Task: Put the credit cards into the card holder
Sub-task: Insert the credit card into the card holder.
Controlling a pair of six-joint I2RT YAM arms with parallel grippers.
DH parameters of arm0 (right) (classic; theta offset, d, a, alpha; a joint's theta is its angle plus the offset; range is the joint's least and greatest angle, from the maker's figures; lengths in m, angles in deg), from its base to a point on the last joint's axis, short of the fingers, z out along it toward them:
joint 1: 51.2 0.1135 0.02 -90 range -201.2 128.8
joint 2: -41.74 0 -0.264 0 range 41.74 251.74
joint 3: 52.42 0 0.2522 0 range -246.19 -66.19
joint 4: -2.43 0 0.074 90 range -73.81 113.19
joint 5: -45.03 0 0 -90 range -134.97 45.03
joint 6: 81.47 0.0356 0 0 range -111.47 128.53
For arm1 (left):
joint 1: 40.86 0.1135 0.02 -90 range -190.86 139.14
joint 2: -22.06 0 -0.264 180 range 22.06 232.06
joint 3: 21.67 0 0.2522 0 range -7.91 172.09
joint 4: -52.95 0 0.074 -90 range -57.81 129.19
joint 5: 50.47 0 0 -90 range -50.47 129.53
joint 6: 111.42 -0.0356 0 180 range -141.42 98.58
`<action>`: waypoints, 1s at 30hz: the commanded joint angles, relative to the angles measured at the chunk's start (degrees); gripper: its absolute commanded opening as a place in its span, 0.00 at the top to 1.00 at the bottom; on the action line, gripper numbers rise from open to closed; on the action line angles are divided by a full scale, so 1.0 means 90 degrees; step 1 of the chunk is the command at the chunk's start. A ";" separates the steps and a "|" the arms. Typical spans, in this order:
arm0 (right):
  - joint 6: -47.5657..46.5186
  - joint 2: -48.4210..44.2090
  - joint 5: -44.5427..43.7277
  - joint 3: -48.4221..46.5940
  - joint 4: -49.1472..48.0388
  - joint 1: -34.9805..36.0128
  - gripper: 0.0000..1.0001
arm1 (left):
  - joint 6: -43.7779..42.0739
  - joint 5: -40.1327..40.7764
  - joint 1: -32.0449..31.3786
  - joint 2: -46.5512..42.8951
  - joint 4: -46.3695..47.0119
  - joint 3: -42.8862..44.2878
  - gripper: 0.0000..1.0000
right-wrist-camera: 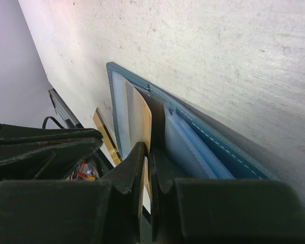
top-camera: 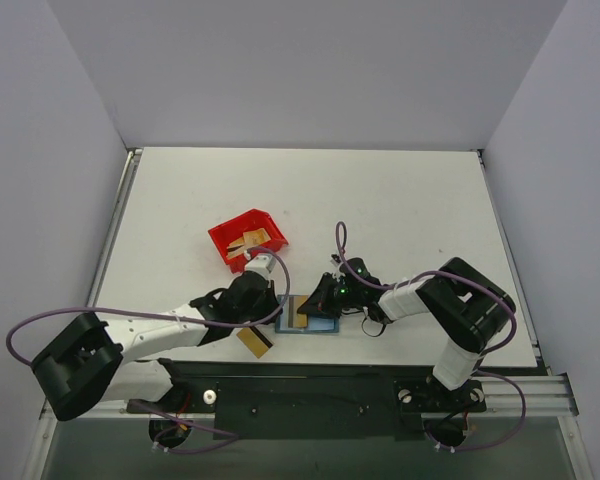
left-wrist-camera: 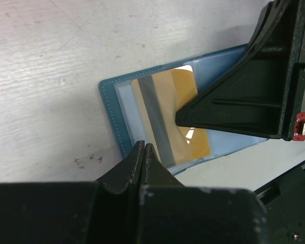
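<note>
Teal card holder [top-camera: 325,324] lies open and flat on the white table [top-camera: 380,200], low in the top view, a bit left of centre, btwn my two tools. On the L wrist cam the card holder [left-wrist-camera: 109,101] fills mid-frame w/ pale blue pockets facing up. On the R wrist cam the card holder [right-wrist-camera: 229,152] runs diagonally from upper left to lower right.

One credit card [top-camera: 300,313] sits over the holder's left half. L wrist cam shows the credit card [left-wrist-camera: 168,112] as gold-tan w/ a grey stripe nearer its left edge. On the R wrist cam the credit card [right-wrist-camera: 137,114] looks tilted up off the lining, its near edge running straight into the slit btwn my own fingers.

R gripper [top-camera: 315,303] is fully closed — pinched on that card's edge as far as I can see from the R gripper [right-wrist-camera: 146,152] view. In the L wrist frame the R gripper [left-wrist-camera: 185,116] is a dark wedge covering the card's right side.

L gripper [top-camera: 275,302] is closed too, w/ nothing in it. L gripper [left-wrist-camera: 144,150] tips are pressed together at bottom centre of their own cam, just by the holder's near edge — can't tell if they touch it. The L gripper [right-wrist-camera: 86,140] is the dark shape mid-left on the R wrist cam.

A second card [top-camera: 255,342] lies lower left of the holder near the table's front edge. That second card [right-wrist-camera: 104,133] also shows past the holder. Red bin [top-camera: 220,240] sits upper left of the holder w/ more gold cards [top-camera: 252,240] inside.
</note>
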 commanded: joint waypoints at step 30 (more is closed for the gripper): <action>-0.1441 -0.1395 -0.1786 -0.0378 0.3454 0.0113 0.63 | 0.0400 -0.0397 -0.0265 0.1668 0.1430 -0.0442 1.00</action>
